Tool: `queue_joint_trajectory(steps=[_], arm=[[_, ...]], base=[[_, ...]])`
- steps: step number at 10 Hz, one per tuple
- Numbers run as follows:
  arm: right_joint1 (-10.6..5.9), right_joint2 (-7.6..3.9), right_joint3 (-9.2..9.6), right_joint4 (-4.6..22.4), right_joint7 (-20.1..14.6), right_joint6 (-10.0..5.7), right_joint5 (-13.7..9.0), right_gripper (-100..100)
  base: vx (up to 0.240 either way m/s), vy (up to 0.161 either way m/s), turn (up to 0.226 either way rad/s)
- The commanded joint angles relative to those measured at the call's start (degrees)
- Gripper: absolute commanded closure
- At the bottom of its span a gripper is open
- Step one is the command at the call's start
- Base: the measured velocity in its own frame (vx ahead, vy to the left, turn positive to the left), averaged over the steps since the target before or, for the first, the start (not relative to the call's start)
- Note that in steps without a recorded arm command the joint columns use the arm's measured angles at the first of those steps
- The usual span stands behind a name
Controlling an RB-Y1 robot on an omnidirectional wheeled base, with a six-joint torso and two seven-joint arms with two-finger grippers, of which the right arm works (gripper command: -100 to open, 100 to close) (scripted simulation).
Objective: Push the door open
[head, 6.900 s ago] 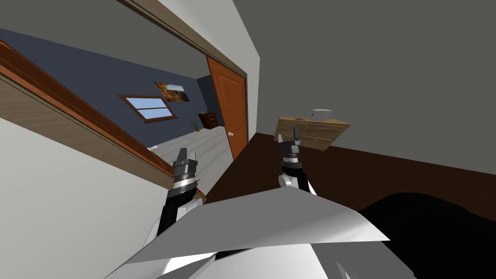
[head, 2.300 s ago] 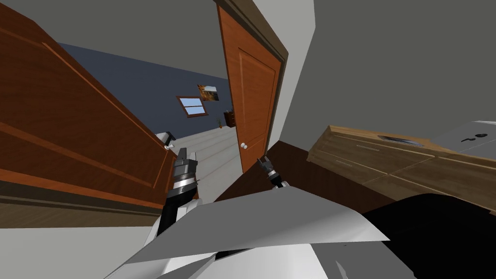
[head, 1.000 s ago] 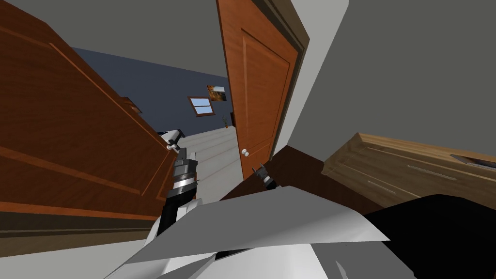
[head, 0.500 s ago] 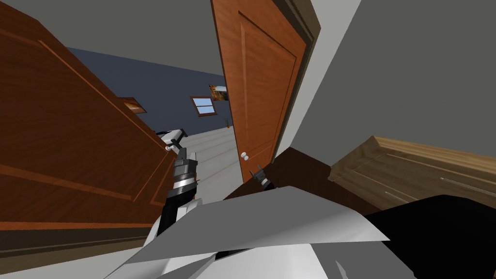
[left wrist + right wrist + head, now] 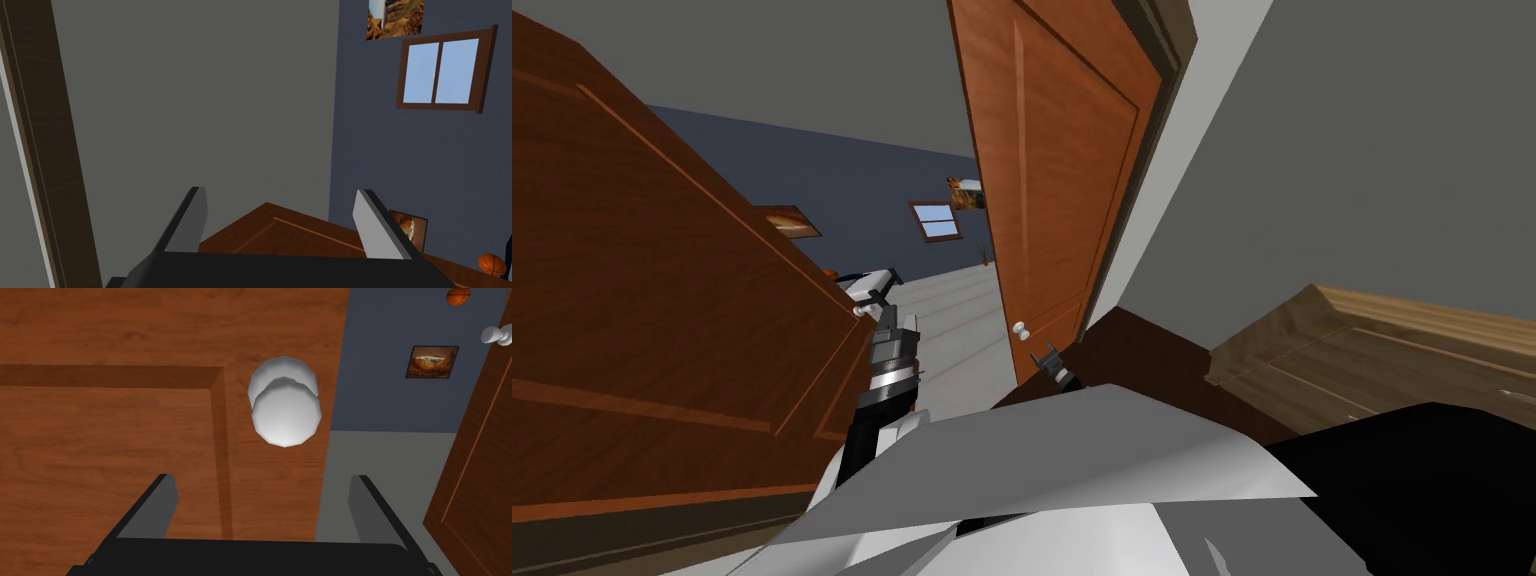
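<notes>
A double door of reddish-brown wood stands ajar. Its right leaf [image 5: 1057,180] carries a round white knob [image 5: 1021,329]. My right gripper [image 5: 1044,355] is just below and in front of that knob. In the right wrist view the knob [image 5: 285,410] sits ahead of the open right gripper [image 5: 262,503], above the gap and touched by neither finger, with the leaf's panel [image 5: 125,413] behind it. The left leaf [image 5: 662,300] swings away, with a white handle [image 5: 864,305] at its edge. My left gripper [image 5: 897,322] hovers by that edge, open [image 5: 282,220] and empty above the leaf [image 5: 280,235].
A light wooden dresser [image 5: 1382,350] stands against the grey wall to my right on dark floor. Pale plank floor [image 5: 952,310] runs through the gap between the leaves into a blue-walled room. A black area [image 5: 1412,480] lies at the lower right.
The whole head view has shifted as I moved closer to the doorway. The right leaf and its knob loom larger. The dresser has slid off to the right.
</notes>
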Motion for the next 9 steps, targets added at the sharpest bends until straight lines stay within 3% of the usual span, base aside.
queue_joint_trajectory(steps=[1, 3, 5, 6, 7, 9], arm=[[-0.16, -0.47, -0.14, 0.35, 0.25, -0.08, -0.19, -100], [-0.47, 0.31, -0.30, 0.67, 0.34, 0.03, -0.41, -100], [-0.75, 2.36, -0.44, 0.95, 0.42, 0.13, -0.59, -100], [-0.70, 1.72, -0.45, 1.07, 0.54, -0.06, -0.56, -100], [-0.70, 1.72, -0.45, 1.07, 0.54, -0.06, -0.56, 100], [-0.70, 1.72, -0.45, 1.07, 0.54, -0.06, -0.56, 100]], base=[[0.200, 0.133, 0.012], [0.200, 0.083, 0.021], [0.174, 0.072, 0.020], [0.077, 0.030, 0.003], [-0.013, 0.000, 0.013], [-0.020, -0.002, 0.012]])
